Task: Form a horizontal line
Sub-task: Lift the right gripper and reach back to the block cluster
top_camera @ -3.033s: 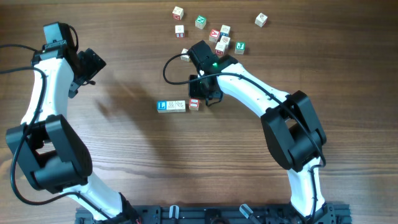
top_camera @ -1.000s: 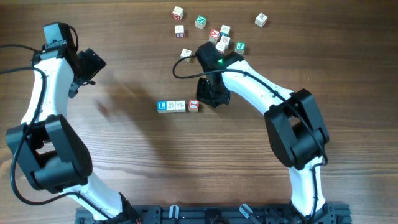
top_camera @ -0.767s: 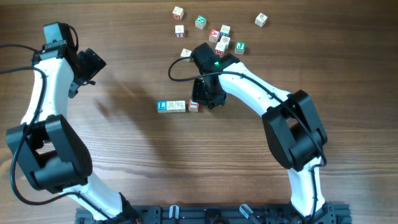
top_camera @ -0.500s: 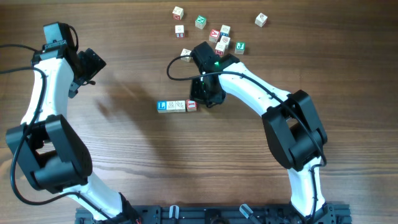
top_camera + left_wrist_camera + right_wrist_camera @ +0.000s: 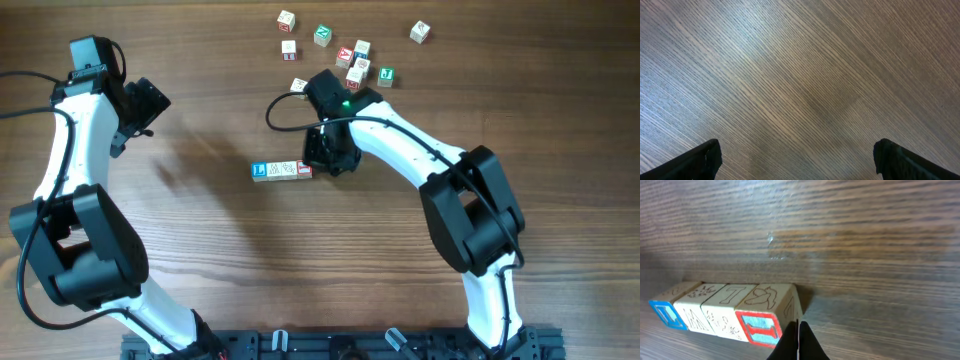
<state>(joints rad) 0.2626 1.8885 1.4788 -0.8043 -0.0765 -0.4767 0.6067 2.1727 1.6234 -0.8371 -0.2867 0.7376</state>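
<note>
Horizontal line (image 5: pixel 281 170): four small wooden cubes touching in a straight row, mid-table, just left of the right gripper (image 5: pixel 325 157). Left to right: blue-faced cube (image 5: pixel 665 314), reading "L" from overhead; two pale engraved cubes, the second with "T" on its far side; red-faced cube (image 5: pixel 758 328), reading "I". Right gripper's fingers pressed together, tip at the red-faced cube's right end, seemingly touching. Loose cubes (image 5: pixel 352 60) scattered farther back; lettering too small to read. Left gripper (image 5: pixel 147 105) spread wide over bare table (image 5: pixel 800 75), well apart.
</note>
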